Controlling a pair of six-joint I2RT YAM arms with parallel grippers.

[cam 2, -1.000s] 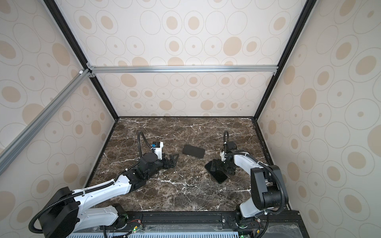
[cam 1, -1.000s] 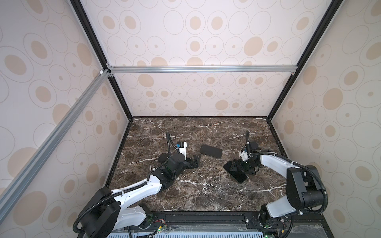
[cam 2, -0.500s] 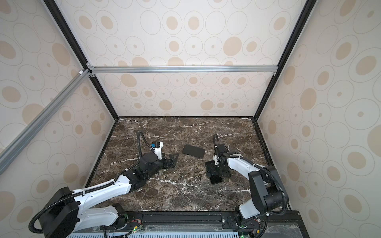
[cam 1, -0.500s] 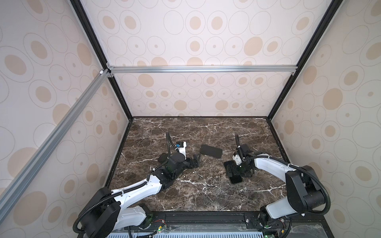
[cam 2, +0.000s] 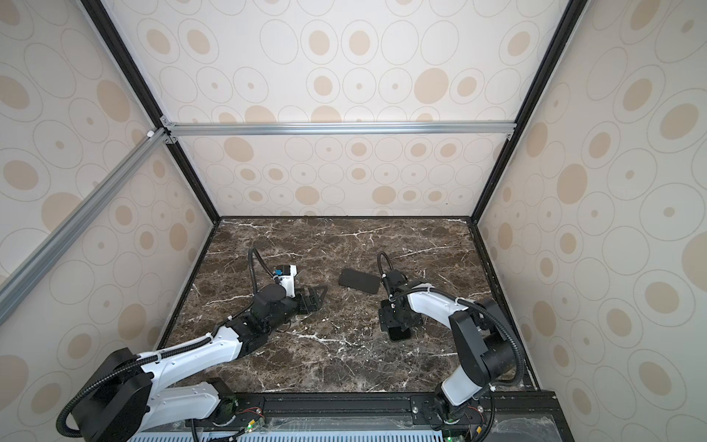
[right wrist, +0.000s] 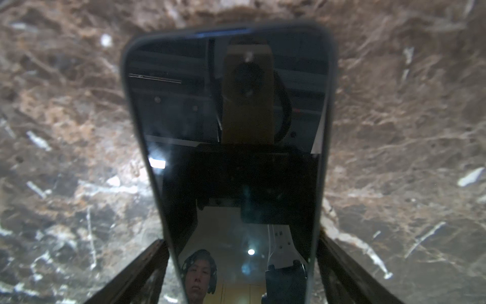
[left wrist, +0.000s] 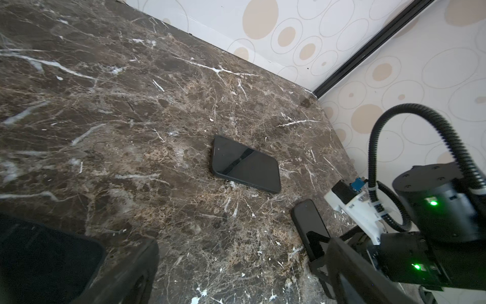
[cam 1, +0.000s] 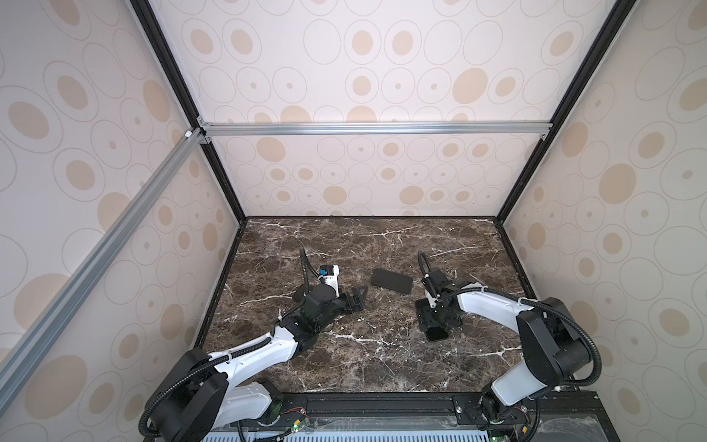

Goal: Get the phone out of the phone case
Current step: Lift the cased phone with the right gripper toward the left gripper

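Observation:
The phone (right wrist: 228, 126) lies flat on the marble, its mirror-like screen facing up. A thin dark rim runs round the screen, and I cannot tell whether that rim is the phone case. My right gripper (right wrist: 240, 242) stands over it, open, with one finger close along each long edge; contact is unclear. In both top views the right gripper (cam 1: 436, 321) (cam 2: 398, 317) covers most of the phone (cam 1: 437, 336) (cam 2: 400, 335). My left gripper (cam 1: 357, 300) (cam 2: 315, 296) (left wrist: 242, 263) is held well above the table at centre left, open and empty.
A second dark flat slab (cam 1: 391, 280) (cam 2: 359, 280) (left wrist: 244, 164) lies between the grippers toward the back, glossy on top; I cannot tell whether it is a case or a phone. Patterned walls (cam 1: 574, 268) close in the marble floor (cam 1: 363, 363).
My right gripper has swung left and down over the phone, which now points toward the front instead of lying diagonally. Its jaws have narrowed a little. The left arm has shifted slightly left and down.

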